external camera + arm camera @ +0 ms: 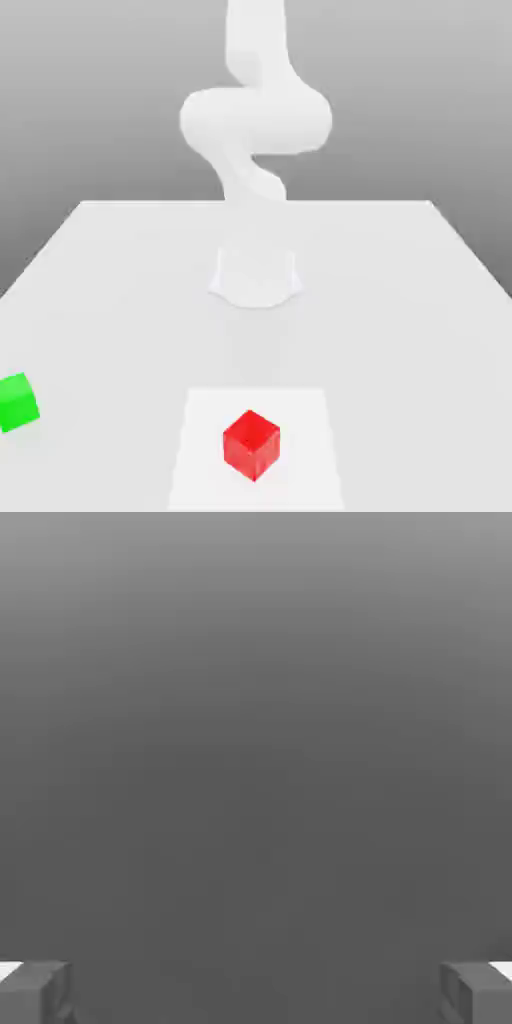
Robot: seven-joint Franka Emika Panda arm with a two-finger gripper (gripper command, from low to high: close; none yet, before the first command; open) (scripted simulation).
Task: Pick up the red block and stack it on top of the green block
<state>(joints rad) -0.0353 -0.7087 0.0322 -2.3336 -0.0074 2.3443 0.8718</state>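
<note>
The red block [250,444] is a small glossy cube resting on a paler square patch [200,470] near the table's front edge, about midway across. The green block [18,402] sits on the table at the exterior view's far left, well apart from the red one. In the hand view my gripper [256,994] is open, its two grey fingertips [35,992] standing far apart with nothing between them and only plain grey background beyond. The white arm [255,120] is folded high above its base, far behind both blocks.
The arm's base [256,275] stands at the middle of the white table [400,300]. The table's edges run along the exterior view's left and right sides, and the green block lies close to the left one.
</note>
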